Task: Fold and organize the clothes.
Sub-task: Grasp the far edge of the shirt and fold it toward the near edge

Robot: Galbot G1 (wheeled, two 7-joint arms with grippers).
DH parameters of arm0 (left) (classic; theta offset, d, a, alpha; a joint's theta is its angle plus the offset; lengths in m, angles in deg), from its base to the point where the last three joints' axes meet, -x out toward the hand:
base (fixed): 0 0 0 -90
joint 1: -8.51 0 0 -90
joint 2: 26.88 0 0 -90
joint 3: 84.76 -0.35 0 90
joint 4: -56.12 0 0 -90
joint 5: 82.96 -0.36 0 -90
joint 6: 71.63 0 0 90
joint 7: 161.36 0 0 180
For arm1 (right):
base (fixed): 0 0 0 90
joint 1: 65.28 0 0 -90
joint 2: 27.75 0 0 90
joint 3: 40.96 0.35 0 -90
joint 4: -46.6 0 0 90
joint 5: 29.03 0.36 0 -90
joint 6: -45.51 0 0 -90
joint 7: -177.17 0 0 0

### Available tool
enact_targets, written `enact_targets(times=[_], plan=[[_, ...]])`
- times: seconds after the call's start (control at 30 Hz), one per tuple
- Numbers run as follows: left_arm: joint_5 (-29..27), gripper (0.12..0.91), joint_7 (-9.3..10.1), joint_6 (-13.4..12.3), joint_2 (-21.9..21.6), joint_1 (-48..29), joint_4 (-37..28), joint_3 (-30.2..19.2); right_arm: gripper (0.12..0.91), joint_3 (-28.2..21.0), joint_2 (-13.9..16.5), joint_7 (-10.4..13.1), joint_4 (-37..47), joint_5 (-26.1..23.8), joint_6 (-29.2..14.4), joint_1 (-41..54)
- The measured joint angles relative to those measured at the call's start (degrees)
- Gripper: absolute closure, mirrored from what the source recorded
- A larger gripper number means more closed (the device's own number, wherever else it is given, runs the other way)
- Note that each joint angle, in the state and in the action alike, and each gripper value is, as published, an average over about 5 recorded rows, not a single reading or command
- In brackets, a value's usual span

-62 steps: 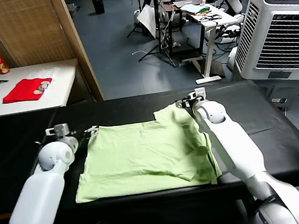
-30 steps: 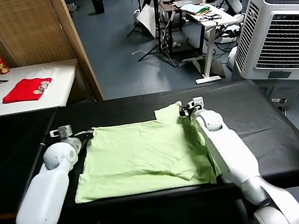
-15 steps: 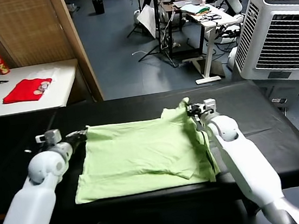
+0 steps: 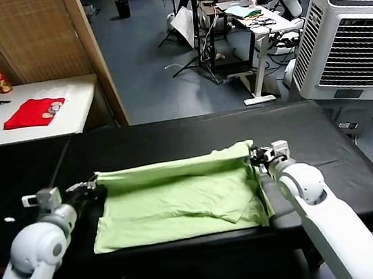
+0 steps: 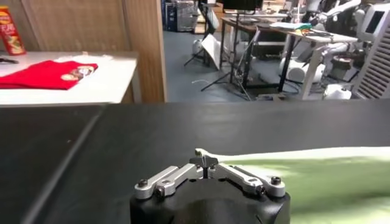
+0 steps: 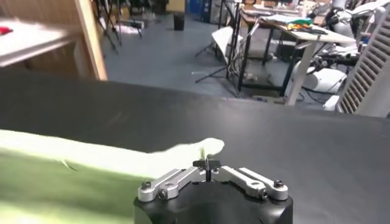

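The pale green T-shirt point(image 4: 180, 201) lies across the middle of the black surface point(image 4: 352, 160), its far edge lifted into a taut raised band. The left gripper point(image 4: 91, 187) has its jaws clenched on the far left corner of that edge; the right gripper point(image 4: 256, 156) has its jaws clenched on the far right corner. The near hem lies flat, just inside the surface's front edge. Bare black surface stretches wide on both sides and behind the shirt — well apart, a red cloth point(image 4: 33, 111) sits on a white side table point(image 4: 79, 98).
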Motion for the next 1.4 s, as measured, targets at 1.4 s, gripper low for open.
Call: enact_targets(times=[1.4], plan=[[-9.8,0.731,1.26,3.9,3.6,19.0,10.0,4.4,0.632,4.1,5.6,-1.5,-12.8,1.9,0.0,-14.0]])
